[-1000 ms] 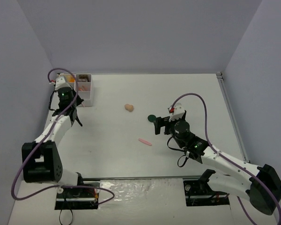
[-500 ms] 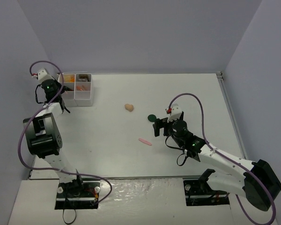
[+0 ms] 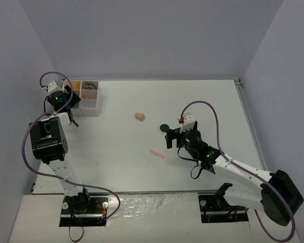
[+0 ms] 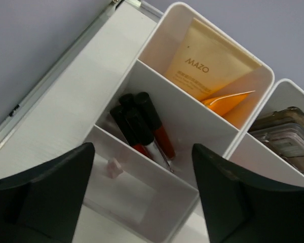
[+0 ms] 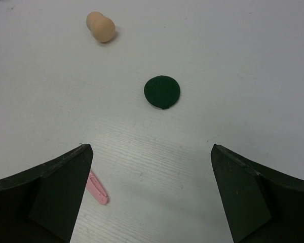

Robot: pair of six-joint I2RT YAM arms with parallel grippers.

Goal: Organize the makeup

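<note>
My left gripper (image 4: 142, 149) is open above the near corner of the white box (image 4: 157, 109), with nothing between its fingers. The box holds a beige tube (image 4: 213, 61), an orange tube (image 4: 228, 101), dark-capped red sticks (image 4: 142, 126), brown palettes (image 4: 286, 129) and a small pale pink piece (image 4: 113, 167). My right gripper (image 5: 150, 148) is open low over the table. The dark-green compact (image 5: 162, 91) lies just ahead of it, the beige sponge (image 5: 101, 26) farther off, and a pink stick (image 5: 97, 188) by its left finger.
In the top view the box (image 3: 91, 107) stands at the far left corner, close to the left wall, with my left gripper (image 3: 66, 104) beside it. The sponge (image 3: 139, 116), compact (image 3: 164, 127) and pink stick (image 3: 157, 153) lie mid-table near my right gripper (image 3: 170, 136).
My left arm has folded back and swung to the box's left side, and its jaws have gone from shut to open. The right gripper has edged slightly lower and stays open.
</note>
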